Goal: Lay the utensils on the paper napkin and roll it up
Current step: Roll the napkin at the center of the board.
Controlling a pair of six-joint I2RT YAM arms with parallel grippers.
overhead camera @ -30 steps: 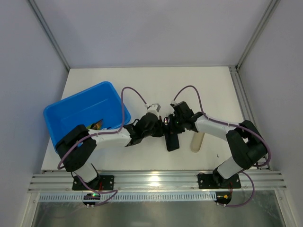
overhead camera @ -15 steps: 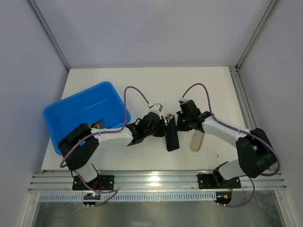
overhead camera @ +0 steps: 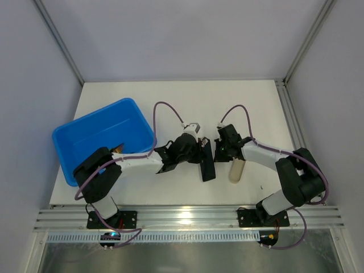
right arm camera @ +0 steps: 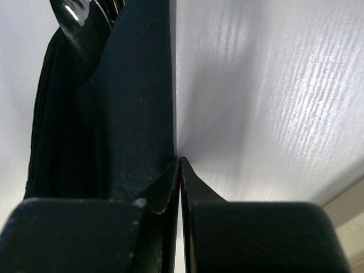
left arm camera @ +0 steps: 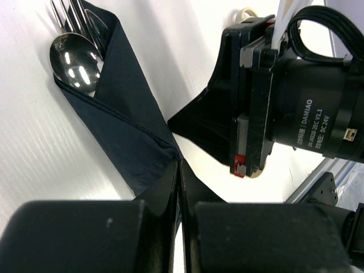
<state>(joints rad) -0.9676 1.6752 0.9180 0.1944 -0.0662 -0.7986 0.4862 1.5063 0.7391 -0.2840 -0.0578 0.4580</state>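
Bright, even overhead light whitens the surface [overhead camera: 250,108]. In the wrist views the paper napkin [left arm camera: 122,125] reads near-black with little detail. Above it the spoon [left arm camera: 77,62] carries sharp glints, right of it lies soft grey shadow, and below it the left hand [left arm camera: 179,170] is blurred.

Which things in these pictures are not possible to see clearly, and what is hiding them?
- Left wrist view: of the utensils only a spoon bowl and tines show; the paper napkin covers the handles, and the top edge cuts the tines.
- Top view: a small colourful item in the blue tub, partly behind the left arm, is too small to name.
- Right wrist view: whether the right fingers pinch the napkin; black on black.
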